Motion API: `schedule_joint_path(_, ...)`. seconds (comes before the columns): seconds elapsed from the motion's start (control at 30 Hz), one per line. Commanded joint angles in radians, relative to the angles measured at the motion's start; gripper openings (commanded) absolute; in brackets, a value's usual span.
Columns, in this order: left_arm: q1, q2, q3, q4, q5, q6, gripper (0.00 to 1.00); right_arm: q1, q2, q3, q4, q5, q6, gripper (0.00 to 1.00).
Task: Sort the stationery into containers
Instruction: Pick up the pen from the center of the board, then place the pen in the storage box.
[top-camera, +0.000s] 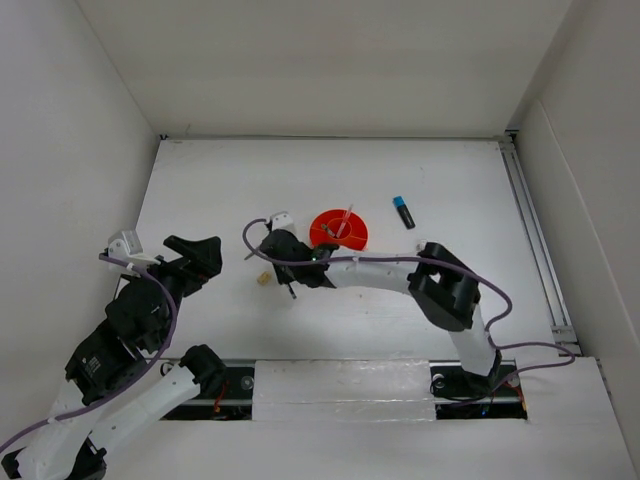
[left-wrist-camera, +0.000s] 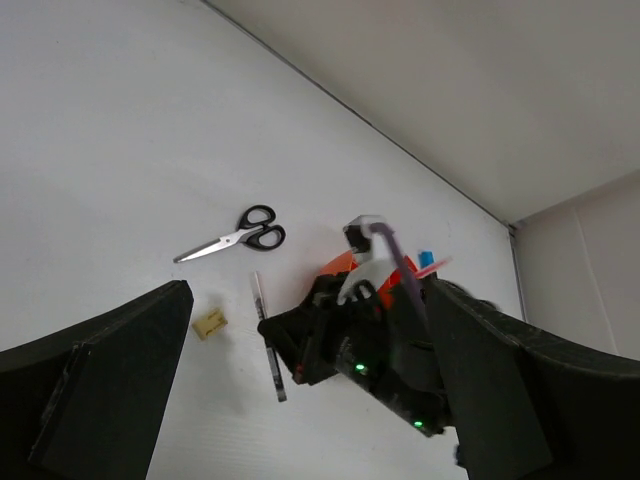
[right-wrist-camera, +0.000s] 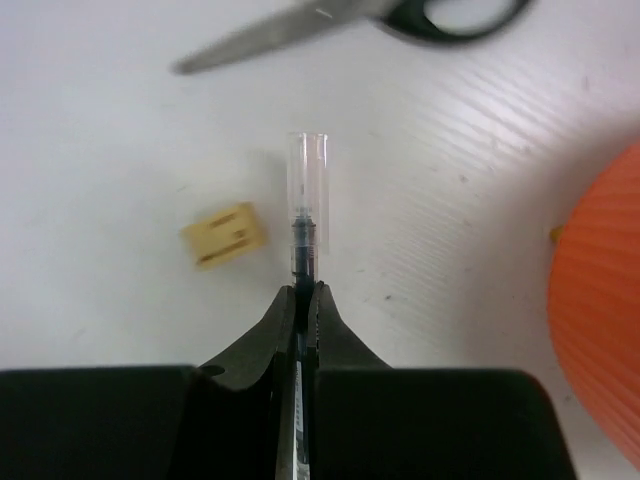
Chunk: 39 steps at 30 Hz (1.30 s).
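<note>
Ahead of the right gripper (right-wrist-camera: 303, 300), past the clear cap of the thin dark pen (right-wrist-camera: 305, 215) pinched in its tips, the black-handled scissors (right-wrist-camera: 340, 18) lie across the way. Left of the tips, in the wrist camera, the tan eraser (right-wrist-camera: 224, 235) sits just beside the pen, with only a narrow strip between them. To the right the bare table (right-wrist-camera: 450, 200) runs wider, up to the orange organizer (right-wrist-camera: 600, 320) and its ribbed wall. The left gripper (top-camera: 208, 260) hangs well apart.
</note>
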Motion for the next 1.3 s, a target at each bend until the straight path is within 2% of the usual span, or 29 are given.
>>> schedule_joint_path(0.0, 0.003, -0.008, 0.003, 0.033, -0.008, 0.009, 1.0, -0.004, -0.222, 0.001, 0.249, -0.19, -0.271, 0.0)
schedule_joint_path(0.1, 0.003, -0.008, 0.003, 0.033, -0.008, 0.009, 1.0, -0.045, -0.349, -0.043, 0.316, -0.311, -0.373, 0.0)
schedule_joint_path(0.13, 0.003, 0.001, 0.003, 0.033, -0.008, 0.009, 1.0, -0.086, -0.381, -0.087, 0.344, -0.42, -0.394, 0.0)
schedule_joint_path(0.23, 0.003, 0.001, 0.003, 0.033, -0.017, 0.009, 1.0, -0.159, -0.507, -0.183, 0.482, -0.604, -0.479, 0.0)
schedule_joint_path(0.3, 0.003, 0.01, 0.003, 0.033, -0.017, 0.009, 1.0, -0.258, -0.57, -0.287, 0.562, -0.73, -0.517, 0.0)
schedule_joint_path(0.33, 0.003, 0.011, 0.003, 0.033, -0.017, 0.009, 1.0, -0.298, -0.584, -0.318, 0.661, -0.898, -0.517, 0.0)
schedule_joint_path(0.37, 0.003, 0.011, 0.003, 0.033, -0.008, 0.018, 1.0, -0.371, -0.593, -0.365, 0.707, -0.972, -0.517, 0.0)
schedule_joint_path(0.47, 0.003, 0.011, -0.007, 0.067, 0.021, 0.038, 1.0, -0.464, -0.593, -0.379, 0.821, -1.193, -0.504, 0.0)
schedule_joint_path(0.57, 0.003, 0.011, -0.007, 0.067, 0.021, 0.052, 1.0, -0.535, -0.549, -0.346, 0.83, -1.31, -0.504, 0.0)
schedule_joint_path(0.8, 0.003, 0.02, -0.016, 0.097, 0.064, 0.09, 1.0, -0.605, -0.431, -0.292, 0.899, -1.497, -0.473, 0.0)
schedule_joint_path(1.27, 0.003, 0.038, -0.025, 0.125, 0.095, 0.118, 1.0, -0.645, -0.317, -0.375, 1.095, -1.519, -0.392, 0.0)
